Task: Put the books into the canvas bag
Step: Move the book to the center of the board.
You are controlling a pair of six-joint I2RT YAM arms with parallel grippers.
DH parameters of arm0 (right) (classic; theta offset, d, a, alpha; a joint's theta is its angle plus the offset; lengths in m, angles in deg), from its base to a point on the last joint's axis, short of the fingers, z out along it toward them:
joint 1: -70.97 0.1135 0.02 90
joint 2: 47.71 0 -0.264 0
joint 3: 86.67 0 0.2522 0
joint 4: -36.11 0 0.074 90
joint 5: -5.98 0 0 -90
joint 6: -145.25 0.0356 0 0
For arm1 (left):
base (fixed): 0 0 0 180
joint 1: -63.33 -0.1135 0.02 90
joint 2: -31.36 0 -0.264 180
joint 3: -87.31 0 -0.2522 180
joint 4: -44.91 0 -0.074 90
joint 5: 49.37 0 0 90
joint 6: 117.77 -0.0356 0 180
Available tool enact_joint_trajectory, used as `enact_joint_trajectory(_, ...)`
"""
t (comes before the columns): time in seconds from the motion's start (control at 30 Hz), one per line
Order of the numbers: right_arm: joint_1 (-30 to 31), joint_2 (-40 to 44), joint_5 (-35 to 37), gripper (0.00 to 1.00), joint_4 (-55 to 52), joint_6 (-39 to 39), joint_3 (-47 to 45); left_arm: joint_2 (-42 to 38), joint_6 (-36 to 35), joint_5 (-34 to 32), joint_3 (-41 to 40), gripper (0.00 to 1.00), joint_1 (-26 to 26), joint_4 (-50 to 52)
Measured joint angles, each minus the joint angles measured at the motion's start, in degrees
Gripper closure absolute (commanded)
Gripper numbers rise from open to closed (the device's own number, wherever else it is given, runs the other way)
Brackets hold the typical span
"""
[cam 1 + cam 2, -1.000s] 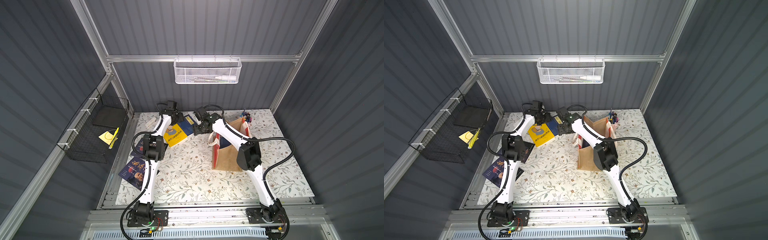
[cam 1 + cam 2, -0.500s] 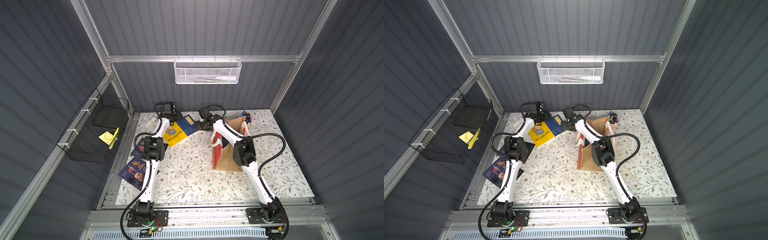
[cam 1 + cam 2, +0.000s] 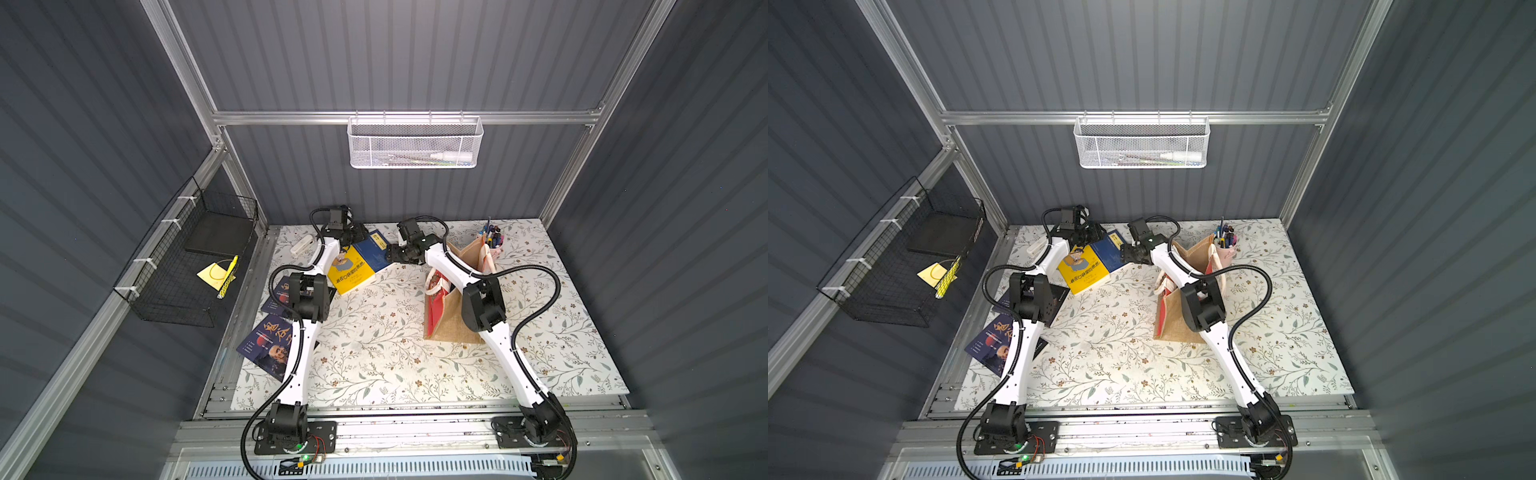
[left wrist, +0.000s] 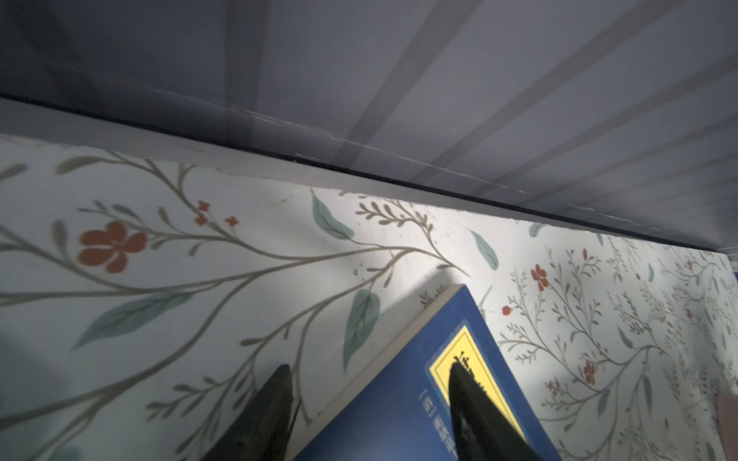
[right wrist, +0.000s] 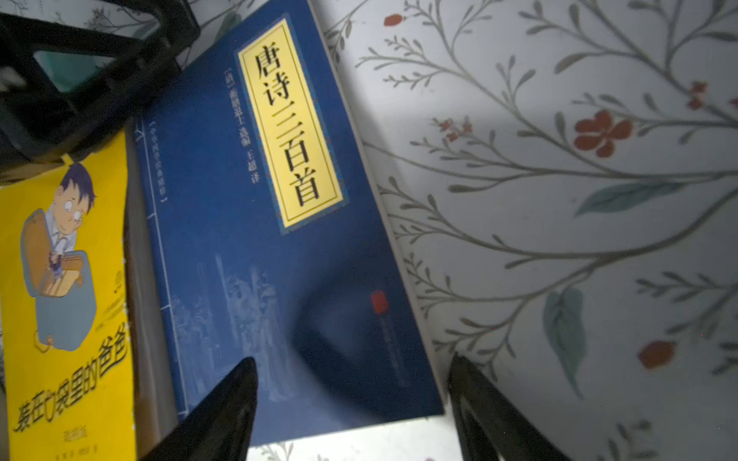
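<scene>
A blue book [image 3: 374, 251] [image 5: 259, 247] with a yellow title label lies at the back of the table, partly under a yellow cartoon-cover book [image 3: 348, 272] [image 5: 68, 311]. My left gripper [image 3: 352, 237] [image 4: 367, 375] stands open at the blue book's far end, one finger over its label and one over the table. From the right, my right gripper [image 3: 392, 254] [image 5: 351, 367] is open astride the same book's near corner. Two dark navy books [image 3: 270, 347] [image 3: 284, 291] lie at the left edge, partly under the left arm. The canvas bag [image 3: 449, 328] stands upright at mid-right.
A pink pen cup [image 3: 493, 243] stands behind the bag. A small white object [image 3: 301, 245] lies at the back left. A black wire basket [image 3: 183, 266] with a yellow sticky pad hangs on the left wall, and a white mesh basket [image 3: 415, 143] hangs on the back wall.
Both grippers shifted slightly around the blue book. The right arm's elbow drew in to the left over the bag. The books lie where they were.
</scene>
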Motion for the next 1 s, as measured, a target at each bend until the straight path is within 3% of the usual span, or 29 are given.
enact_joint_trajectory(0.2, -0.37, 0.61, -1.92, 0.32, -1.14, -0.13, -1.22, -0.90, -0.33, 4.85, -2.27, 0.41, -0.02, -0.61)
enact_joint_trajectory(0.4, -0.55, 8.04, -4.13, 0.33, -2.12, -0.66, -12.94, -6.51, -1.90, 7.32, -10.29, 0.41, 1.46, 2.19)
enact_joint_trajectory(0.7, 2.47, 25.18, -4.96, 0.33, -2.82, -0.94, -40.19, -22.43, -3.93, 9.51, -35.71, 0.41, 7.96, 2.89)
enact_joint_trajectory(1.0, 10.19, 41.13, -5.03, 0.33, 1.33, 2.54, -64.98, -40.74, -3.61, 8.46, -62.16, 0.37, 12.02, 3.56)
